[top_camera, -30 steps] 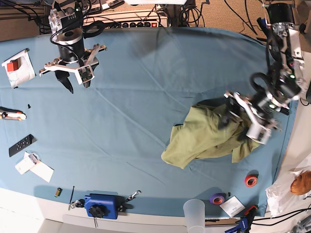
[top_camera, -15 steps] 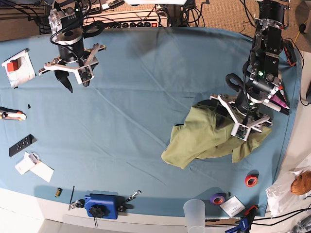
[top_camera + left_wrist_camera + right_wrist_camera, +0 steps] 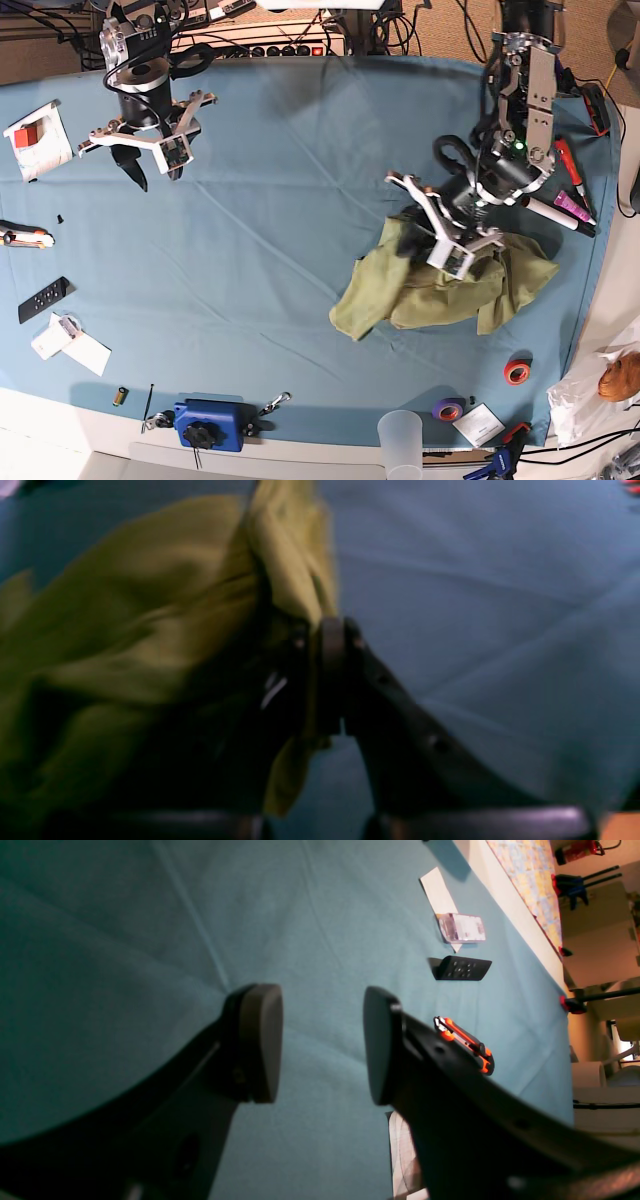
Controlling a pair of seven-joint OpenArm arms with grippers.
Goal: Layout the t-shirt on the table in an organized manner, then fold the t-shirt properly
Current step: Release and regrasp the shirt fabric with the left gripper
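The olive-green t-shirt (image 3: 440, 285) lies crumpled on the right part of the teal table (image 3: 300, 250). My left gripper (image 3: 412, 238) sits over the shirt's upper left edge. In the left wrist view, the left gripper (image 3: 320, 635) is shut on a bunched fold of the t-shirt (image 3: 125, 605), which rises above the fingertips. Far off at the back left, my right gripper (image 3: 152, 165) hangs open above bare cloth. In the right wrist view, the right gripper (image 3: 322, 1040) holds nothing between its pads, with only the table (image 3: 125, 940) below.
At the left lie a white packet (image 3: 38, 140), an orange knife (image 3: 25, 236), a black remote (image 3: 43, 299) and cards (image 3: 70, 342). A blue device (image 3: 208, 424) and a plastic cup (image 3: 400, 440) stand at the front edge. Red tape (image 3: 516, 373), purple tape (image 3: 448, 408) and markers (image 3: 565, 190) lie at the right.
My left gripper has swung leftward across the t-shirt and shut on its fabric, pulling the upper part of the shirt left. The right arm has stayed still.
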